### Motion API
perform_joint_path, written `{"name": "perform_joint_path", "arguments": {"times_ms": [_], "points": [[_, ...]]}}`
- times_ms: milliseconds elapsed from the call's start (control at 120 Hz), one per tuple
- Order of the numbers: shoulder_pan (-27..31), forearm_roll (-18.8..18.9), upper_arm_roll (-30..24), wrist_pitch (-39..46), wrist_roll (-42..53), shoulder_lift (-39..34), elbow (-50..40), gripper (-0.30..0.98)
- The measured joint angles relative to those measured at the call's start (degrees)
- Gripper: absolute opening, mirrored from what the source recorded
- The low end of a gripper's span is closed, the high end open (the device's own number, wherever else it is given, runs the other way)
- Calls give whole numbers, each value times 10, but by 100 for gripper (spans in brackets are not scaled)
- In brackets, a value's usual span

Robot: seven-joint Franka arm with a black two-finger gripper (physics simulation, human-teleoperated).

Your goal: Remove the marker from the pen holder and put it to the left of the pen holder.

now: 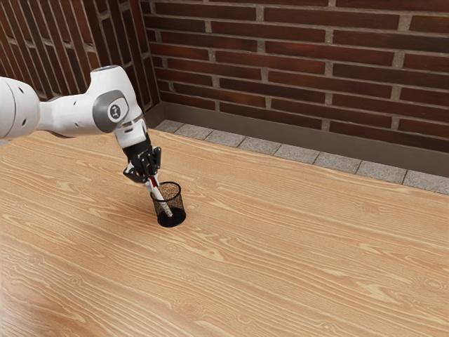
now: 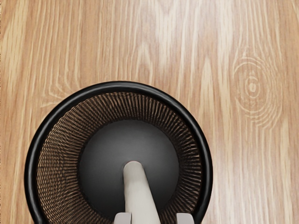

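Black two-finger gripper [image 1: 151, 179] nearly closed, clamping white-and-red cylindrical marker [image 2: 140, 196]; round black mesh pen holder [image 2: 119, 87] rings its lower end on wood-grain table [image 1: 280, 246].

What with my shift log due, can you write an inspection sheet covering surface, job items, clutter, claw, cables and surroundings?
Surface: wooden table with a visible grain.
Job items: black mesh pen holder standing upright; marker, white with a red part, leaning with its lower end inside.
Clutter: nothing seen.
Claw: at the marker's upper end, beside the holder's rim; grip unclear.
Cables: nothing seen.
Surroundings: brick wall beyond the table, grey tiles along its foot.
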Motion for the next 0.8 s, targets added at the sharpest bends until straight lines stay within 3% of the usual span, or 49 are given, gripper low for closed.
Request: {"name": "perform_joint_path", "arguments": {"times_ms": [275,550,800], "points": [[0,-2,-1,6,-2,-16,0,-8],[1,-17,-2,-19,-5,-135,26,-8],[78,-36,-1,-38,1,-82,32,-8]]}}
